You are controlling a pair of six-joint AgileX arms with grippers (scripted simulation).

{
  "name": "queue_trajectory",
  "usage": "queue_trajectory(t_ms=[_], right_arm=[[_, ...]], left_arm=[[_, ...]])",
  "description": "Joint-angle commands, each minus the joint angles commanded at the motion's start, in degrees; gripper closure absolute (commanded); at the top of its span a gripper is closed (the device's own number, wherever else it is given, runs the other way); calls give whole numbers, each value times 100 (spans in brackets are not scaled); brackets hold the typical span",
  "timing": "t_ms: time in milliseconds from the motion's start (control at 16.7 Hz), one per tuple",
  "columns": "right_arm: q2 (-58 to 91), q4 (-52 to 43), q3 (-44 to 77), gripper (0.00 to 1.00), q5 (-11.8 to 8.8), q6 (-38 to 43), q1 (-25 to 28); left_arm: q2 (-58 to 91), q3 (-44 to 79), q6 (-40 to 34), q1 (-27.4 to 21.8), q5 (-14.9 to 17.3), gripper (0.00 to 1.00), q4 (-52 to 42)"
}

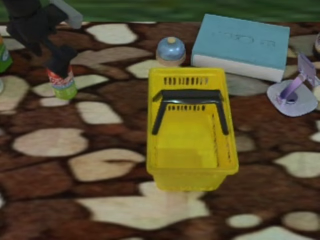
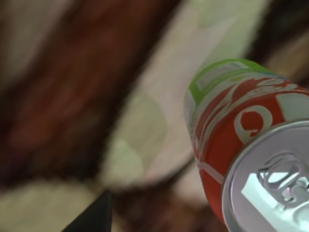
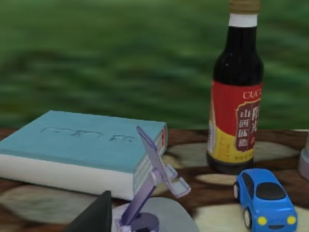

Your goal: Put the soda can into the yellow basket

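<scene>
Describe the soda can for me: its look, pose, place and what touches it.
The can is a small cylinder, red above with white lettering, green below, with a silver top and pull tab seen in the left wrist view. It looks like printed metal, unopened and undented. It stands upright on the table's far left, well apart from the basket. The left gripper is right over its top; whether the gripper touches it cannot be told.
</scene>
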Motion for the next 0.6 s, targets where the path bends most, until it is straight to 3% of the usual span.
queue_trajectory(t_ms=[300,600], right_arm=[[0,0,0,0,0,0,0],[0,0,0,0,0,0,0]], left_arm=[[-5,-112,-7,-7,-1,0,109],[34,-959,-31,-30,-2,0,1002]])
